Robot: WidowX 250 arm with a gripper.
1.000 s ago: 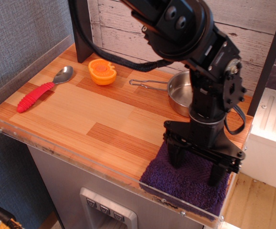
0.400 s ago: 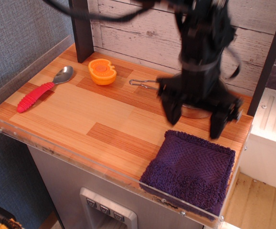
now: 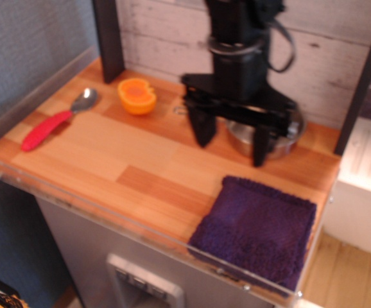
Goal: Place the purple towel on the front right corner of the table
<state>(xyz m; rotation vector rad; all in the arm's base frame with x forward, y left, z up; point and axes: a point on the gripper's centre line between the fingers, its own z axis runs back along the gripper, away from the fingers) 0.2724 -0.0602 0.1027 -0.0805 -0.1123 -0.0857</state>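
The purple towel (image 3: 255,230) lies flat and folded on the front right corner of the wooden table (image 3: 128,160), its edges close to the acrylic rim. My gripper (image 3: 232,141) hangs open and empty above the table, behind and to the left of the towel, in front of the steel pan. Its two black fingers (image 3: 203,125) point down, wide apart. Nothing is between them. The frame is a little blurred.
A steel pan (image 3: 273,136) with a wire handle stands at the back right, partly hidden by my gripper. An orange toy fruit (image 3: 137,95) sits at the back. A spoon with a red handle (image 3: 51,122) lies at the left. Dark posts stand at the back.
My gripper has let go of the towel, risen off it and moved back and left toward the pan. The towel stays flat on the front right corner.
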